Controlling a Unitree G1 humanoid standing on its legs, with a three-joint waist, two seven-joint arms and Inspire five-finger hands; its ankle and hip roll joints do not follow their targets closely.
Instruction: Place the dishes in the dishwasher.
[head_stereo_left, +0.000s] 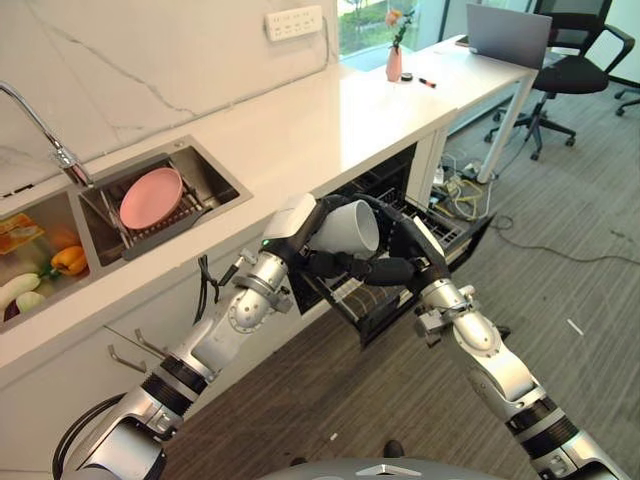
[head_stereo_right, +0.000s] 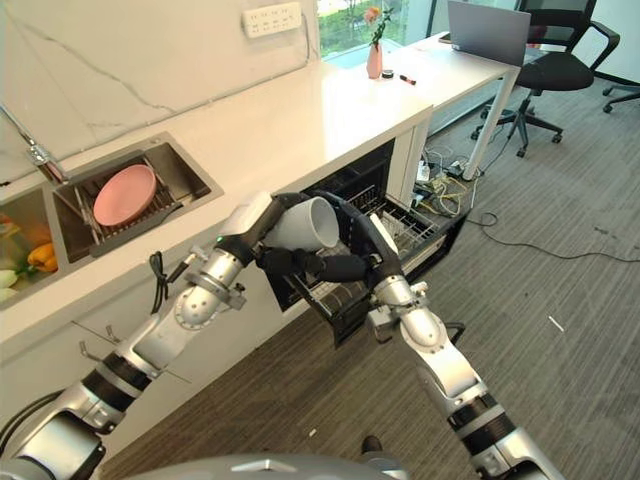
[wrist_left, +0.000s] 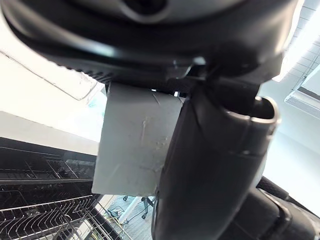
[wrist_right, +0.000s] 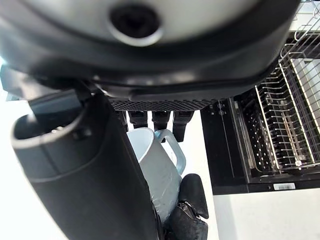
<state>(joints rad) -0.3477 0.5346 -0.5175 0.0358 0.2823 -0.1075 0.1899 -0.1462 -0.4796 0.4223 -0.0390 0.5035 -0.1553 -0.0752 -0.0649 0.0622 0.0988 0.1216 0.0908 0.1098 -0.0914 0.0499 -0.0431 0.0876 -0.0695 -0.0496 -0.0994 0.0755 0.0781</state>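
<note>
White ceramic mug (head_stereo_left: 345, 228) hangs on its side above the pulled-out dishwasher rack (head_stereo_left: 400, 290), the left hand (head_stereo_left: 345, 263) curled round its body. The right hand (head_stereo_left: 408, 235) arches over the rack just beside the mug, fingers bent and holding nothing. The right wrist view exposes the mug's looped handle. A round pink plate (head_stereo_left: 151, 197) leans in the steel sink (head_stereo_left: 215, 175), well apart from the rack.

White mug (head_stereo_left: 345, 228); pink plate (head_stereo_left: 151, 197); white counter (head_stereo_left: 300, 130).
</note>
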